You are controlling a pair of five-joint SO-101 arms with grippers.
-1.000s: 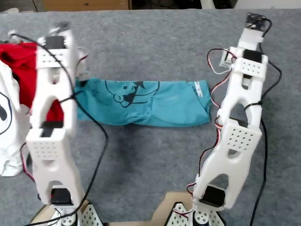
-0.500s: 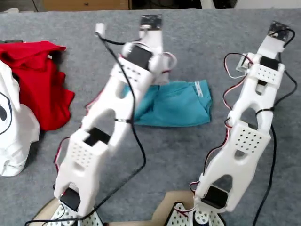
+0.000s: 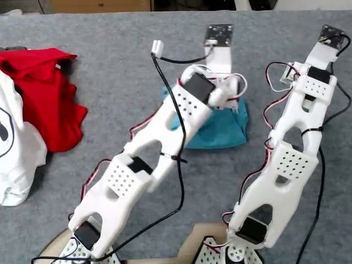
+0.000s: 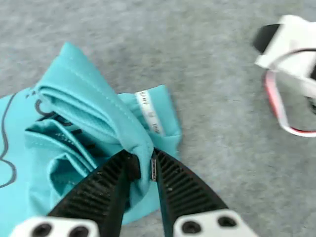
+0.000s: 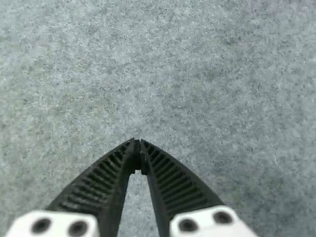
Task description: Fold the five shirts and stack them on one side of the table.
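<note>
One teal shirt (image 3: pixel 221 131), one red shirt (image 3: pixel 48 99), one white shirt (image 3: pixel 15 151)

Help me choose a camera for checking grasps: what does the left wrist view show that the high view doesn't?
Left wrist view: the left gripper shut on a bunched fold of the teal shirt, beside its white label. High view: the red shirt and white shirt lying off to one side. Both: the teal shirt on the grey table.

White perforated arm links (image 3: pixel 124 181), black ribbed fingers (image 4: pixel 182 190), black and red cables (image 3: pixel 181 184)
</note>
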